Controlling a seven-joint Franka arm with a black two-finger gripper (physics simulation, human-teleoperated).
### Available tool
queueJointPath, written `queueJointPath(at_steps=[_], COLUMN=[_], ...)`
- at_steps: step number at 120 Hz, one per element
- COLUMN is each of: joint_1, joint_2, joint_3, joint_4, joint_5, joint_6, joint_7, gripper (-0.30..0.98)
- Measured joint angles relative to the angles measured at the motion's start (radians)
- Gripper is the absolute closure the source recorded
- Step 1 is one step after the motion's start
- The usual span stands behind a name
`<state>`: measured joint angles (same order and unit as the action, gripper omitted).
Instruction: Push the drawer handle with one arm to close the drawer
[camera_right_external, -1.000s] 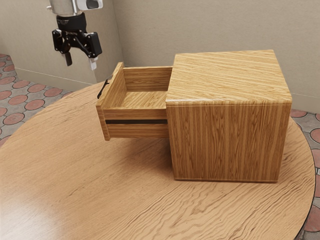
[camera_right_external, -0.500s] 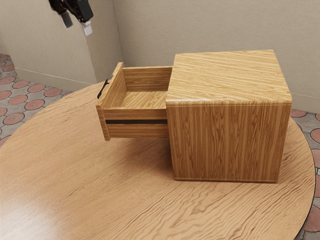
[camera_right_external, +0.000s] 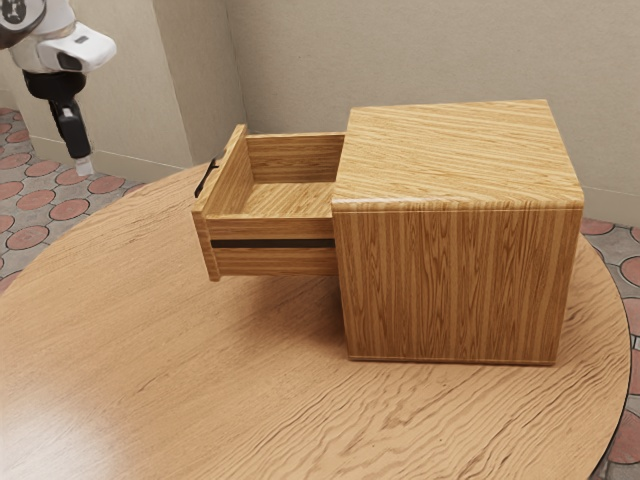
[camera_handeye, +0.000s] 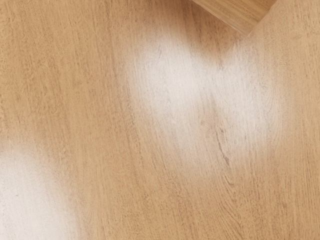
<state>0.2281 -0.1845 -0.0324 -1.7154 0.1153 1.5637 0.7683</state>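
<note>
In the exterior view my gripper (camera_right_external: 78, 140) hangs at the upper left, turned side-on, on the handle side of the drawer and well apart from it. The wooden drawer (camera_right_external: 274, 232) stands pulled far out of its cabinet (camera_right_external: 458, 285), toward the exterior view's left. Its dark handle (camera_right_external: 205, 179) sits on the outer face of the front panel, with nothing touching it. A corner of the wooden furniture (camera_handeye: 240, 12) appears in the wrist view; which part it belongs to, I cannot tell.
The round wooden table (camera_right_external: 180, 370) carries the cabinet, and its bare surface (camera_handeye: 120, 150) lies under my hand in the wrist view. Behind it rise beige walls (camera_right_external: 430, 50), with a patterned floor (camera_right_external: 30, 200) around.
My hand rose toward the exterior view's upper left, then came down farther left, and it has turned so that it now shows side-on. Drawer and cabinet have stayed put.
</note>
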Motion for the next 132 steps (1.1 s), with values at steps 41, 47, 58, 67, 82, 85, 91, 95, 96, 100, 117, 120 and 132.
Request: queueJointPath(at_steps=[41,47,58,67,82,85,91,95,96,100,117,120,132], joint_1=[0.101,0.108,0.121,0.126,0.131,0.132,0.133,0.134,0.133,0.131,0.095,0.087,0.066], joint_2=[0.056,0.08,0.129,0.153,0.196,0.204,0.22,0.231,0.233,0.24,0.258,0.26,0.277], joint_3=[0.001,0.001,0.001,0.0,0.0,0.0,0.0,-0.001,-0.001,-0.002,-0.013,-0.015,-0.024], joint_4=[-0.058,-0.057,-0.05,-0.045,-0.042,-0.04,-0.035,-0.028,-0.027,-0.022,-0.004,-0.003,0.004], joint_5=[-0.049,-0.053,-0.057,-0.06,-0.07,-0.072,-0.079,-0.083,-0.084,-0.087,-0.095,-0.096,-0.098], joint_6=[0.258,0.278,0.307,0.327,0.358,0.363,0.371,0.376,0.377,0.38,0.39,0.391,0.395], joint_7=[0.368,0.409,0.477,0.527,0.596,0.608,0.631,0.645,0.648,0.661,0.704,0.71,0.731], gripper=[0.0,0.0,0.03,0.13,0.35,0.39,0.46,0.5,0.5,0.54,0.65,0.66,0.7])
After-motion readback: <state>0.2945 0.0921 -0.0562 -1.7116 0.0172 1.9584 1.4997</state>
